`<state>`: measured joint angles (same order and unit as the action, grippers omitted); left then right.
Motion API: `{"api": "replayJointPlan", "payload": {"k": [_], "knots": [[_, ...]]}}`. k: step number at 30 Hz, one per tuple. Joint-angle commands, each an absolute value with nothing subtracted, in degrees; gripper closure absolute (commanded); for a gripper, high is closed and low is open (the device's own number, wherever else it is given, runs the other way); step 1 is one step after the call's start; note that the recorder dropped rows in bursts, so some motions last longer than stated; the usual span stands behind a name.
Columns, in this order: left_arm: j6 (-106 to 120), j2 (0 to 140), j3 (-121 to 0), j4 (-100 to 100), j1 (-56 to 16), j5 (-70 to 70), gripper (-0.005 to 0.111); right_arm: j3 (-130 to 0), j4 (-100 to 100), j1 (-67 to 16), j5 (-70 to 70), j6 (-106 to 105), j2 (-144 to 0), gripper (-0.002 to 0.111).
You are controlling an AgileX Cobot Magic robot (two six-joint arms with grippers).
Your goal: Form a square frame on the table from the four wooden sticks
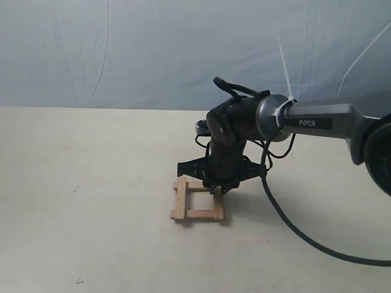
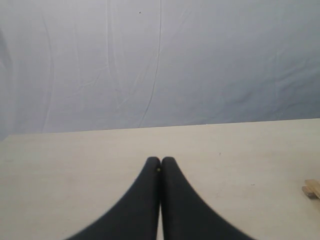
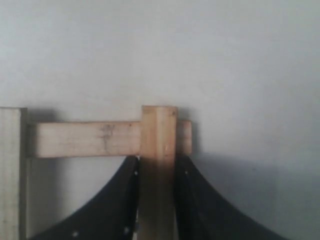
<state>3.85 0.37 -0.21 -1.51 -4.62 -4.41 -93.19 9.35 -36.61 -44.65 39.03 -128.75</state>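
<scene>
Right gripper (image 1: 219, 185) is lowered onto the far right corner of the square frame (image 1: 198, 214), which lies near the middle of the table (image 1: 91, 183). Its fingers (image 3: 117, 200) clamp narrowly on one side stick (image 3: 159, 132), which overlaps a cross stick (image 3: 85, 140). Left gripper (image 2: 160, 161) points across the table, fingertips pressed together, holding nothing.
</scene>
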Motion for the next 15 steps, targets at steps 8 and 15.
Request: {"api": "replayJointPlan", "payload": {"k": [8,15], "knots": [[3.7,0.0,0.0,-1.4,-5.1,-4.3,0.107,-93.9,9.5,-36.7,-45.8,39.1,-127.9,0.06],[3.7,0.0,0.0,-1.4,-5.1,-4.3,0.107,-92.8,9.5,-31.5,-53.9,27.9,-118.9,0.109]]}}
